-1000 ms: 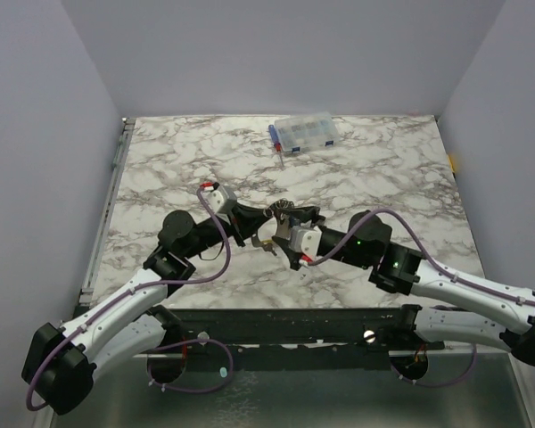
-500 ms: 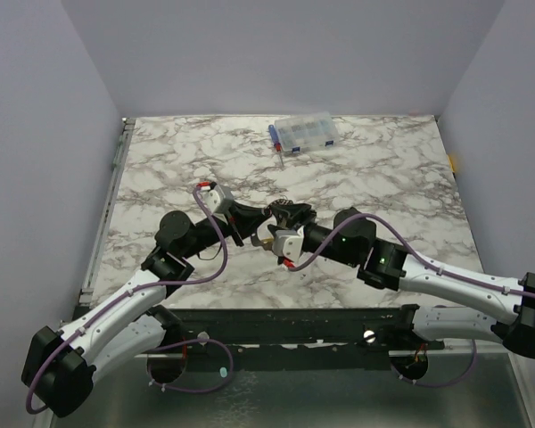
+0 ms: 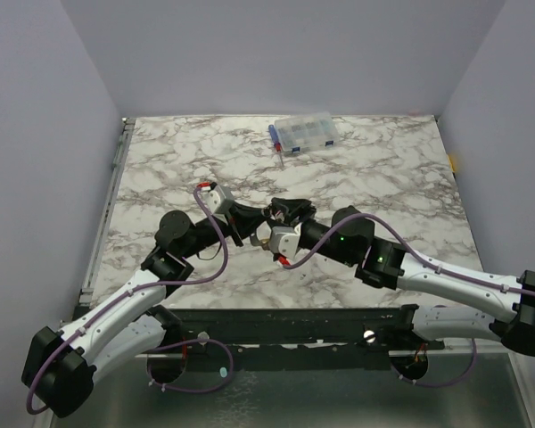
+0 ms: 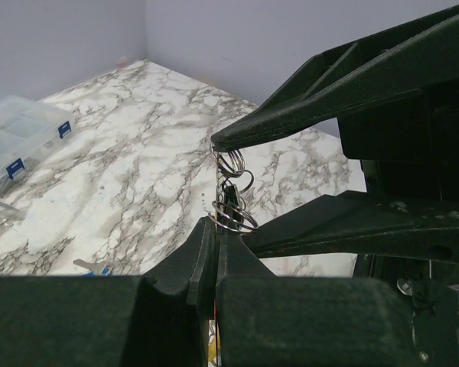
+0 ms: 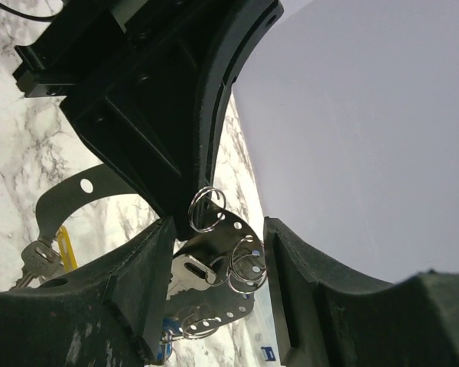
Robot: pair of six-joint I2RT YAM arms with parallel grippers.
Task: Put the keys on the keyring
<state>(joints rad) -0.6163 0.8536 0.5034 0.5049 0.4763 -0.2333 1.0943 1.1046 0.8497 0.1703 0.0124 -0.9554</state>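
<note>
Two arms meet at centre frame of the overhead view, above the marble table (image 3: 383, 178).

Left gripper (image 4: 216, 238): fingers pressed together, pinching the keyring (image 4: 234, 217) by its thin metal plate. A short run of small silver rings stands up from the pinch.

Right gripper (image 5: 218, 229): jaws apart, straddling those same rings. In the left wrist view its upper finger touches the top ring with its tip, and its lower finger lies just beside the bottom loops.

Right wrist view: the rings sit in the gap between its fingers, against a thin metal plate (image 5: 84, 187) with punched holes. Keys (image 5: 37, 258) show at lower left of that frame, outside the jaws, with a yellow tag (image 5: 66, 248) just beside them.

Clear compartment box (image 3: 303, 134) with blue latches sits at upper centre of the overhead view, well apart from both grippers. Any print on it is too small to read.
</note>
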